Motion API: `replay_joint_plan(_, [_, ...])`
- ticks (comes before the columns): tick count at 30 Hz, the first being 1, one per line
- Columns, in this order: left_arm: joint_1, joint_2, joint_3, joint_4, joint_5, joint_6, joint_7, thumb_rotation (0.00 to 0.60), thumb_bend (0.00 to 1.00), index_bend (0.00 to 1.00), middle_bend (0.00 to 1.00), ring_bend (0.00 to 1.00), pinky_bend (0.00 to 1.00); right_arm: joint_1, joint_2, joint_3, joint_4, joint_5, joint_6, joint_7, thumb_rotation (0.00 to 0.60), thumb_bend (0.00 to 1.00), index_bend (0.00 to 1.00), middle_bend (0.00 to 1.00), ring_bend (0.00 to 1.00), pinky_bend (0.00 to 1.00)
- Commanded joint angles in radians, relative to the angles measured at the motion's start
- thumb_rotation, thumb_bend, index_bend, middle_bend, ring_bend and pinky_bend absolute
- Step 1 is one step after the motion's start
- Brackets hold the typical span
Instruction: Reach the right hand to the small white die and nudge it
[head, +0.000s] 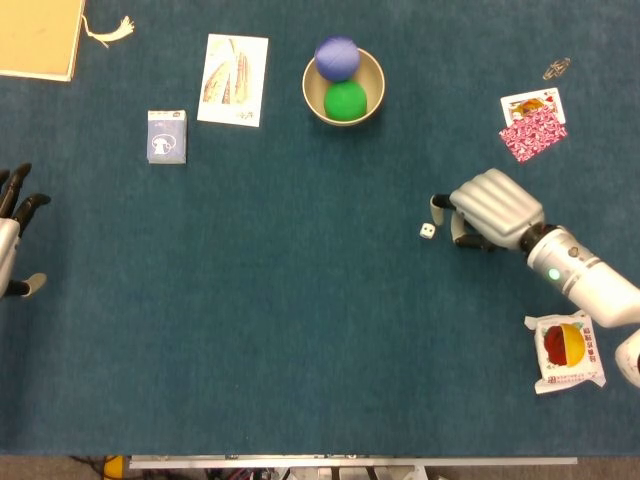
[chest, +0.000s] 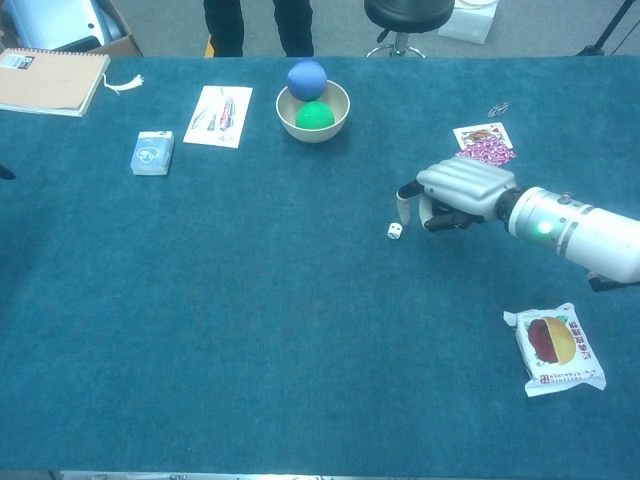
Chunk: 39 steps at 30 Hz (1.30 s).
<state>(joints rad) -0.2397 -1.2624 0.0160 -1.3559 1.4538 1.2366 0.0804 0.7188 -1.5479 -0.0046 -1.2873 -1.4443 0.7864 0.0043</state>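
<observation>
The small white die (head: 427, 231) (chest: 395, 231) lies on the blue table cloth right of centre. My right hand (head: 488, 210) (chest: 458, 194) hovers just to the right of it, back upward, fingers curled under and thumb pointing toward the die. A narrow gap shows between thumb and die, and the hand holds nothing. My left hand (head: 14, 240) rests at the far left edge with its dark-tipped fingers spread, empty.
A tan bowl (head: 372, 66) with a blue and a green ball stands at the back centre. Playing cards (head: 534, 125) and a clip (head: 556, 68) lie back right. A snack packet (head: 566, 352) is near my right forearm. A card box (head: 166, 136), a leaflet (head: 234, 80) and a notebook (head: 38, 36) lie at back left.
</observation>
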Motion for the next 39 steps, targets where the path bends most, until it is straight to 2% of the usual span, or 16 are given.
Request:
replay_joint_plan(1, [0.001, 0.0, 0.0, 0.001, -0.001, 0.001, -0.001, 0.6, 0.02, 0.22, 0.0, 0.0, 0.24, 0.001, -0.001, 0.001, -0.002, -0.002, 0.001, 0.002, 0.35, 1.0, 0.46, 1.0, 1.0, 1.0])
replay_joint_plan(26, [0.005, 0.003, 0.0, 0.002, -0.001, 0.001, -0.007, 0.6, 0.02, 0.21, 0.0, 0.0, 0.24, 0.004, 0.011, 0.001, -0.038, -0.013, 0.001, 0.033, 0.35, 1.0, 0.46, 1.0, 1.0, 1.0])
replay_joint_plan(39, [0.009, 0.003, 0.0, 0.005, -0.004, 0.001, -0.009, 0.6, 0.02, 0.22, 0.0, 0.0, 0.24, 0.001, -0.009, -0.002, 0.005, -0.004, -0.003, 0.017, 0.35, 1.0, 0.46, 1.0, 1.0, 1.0])
